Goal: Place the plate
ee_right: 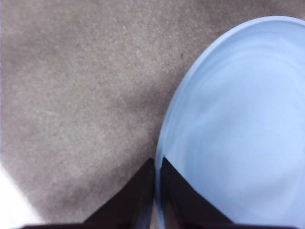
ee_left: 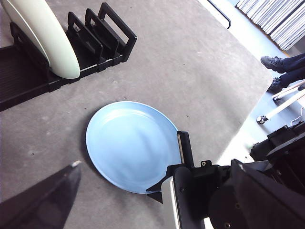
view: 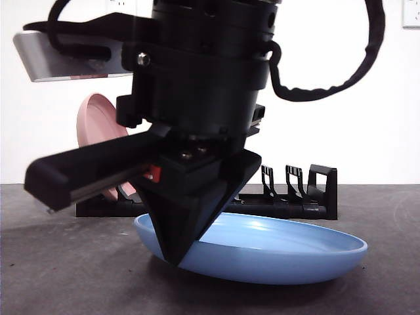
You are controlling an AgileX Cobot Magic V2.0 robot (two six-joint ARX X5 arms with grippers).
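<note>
My left gripper hovers above the counter, clear of the blue plate; its jaws stand wide open. The blue plate lies on the counter just in front of the black rack, which holds a pink plate upright. My right gripper has its jaws clenched on the blue plate's rim.

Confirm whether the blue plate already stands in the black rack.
No: the blue plate lies on the table in front of the black rack, with the right gripper clamping its rim.
</note>
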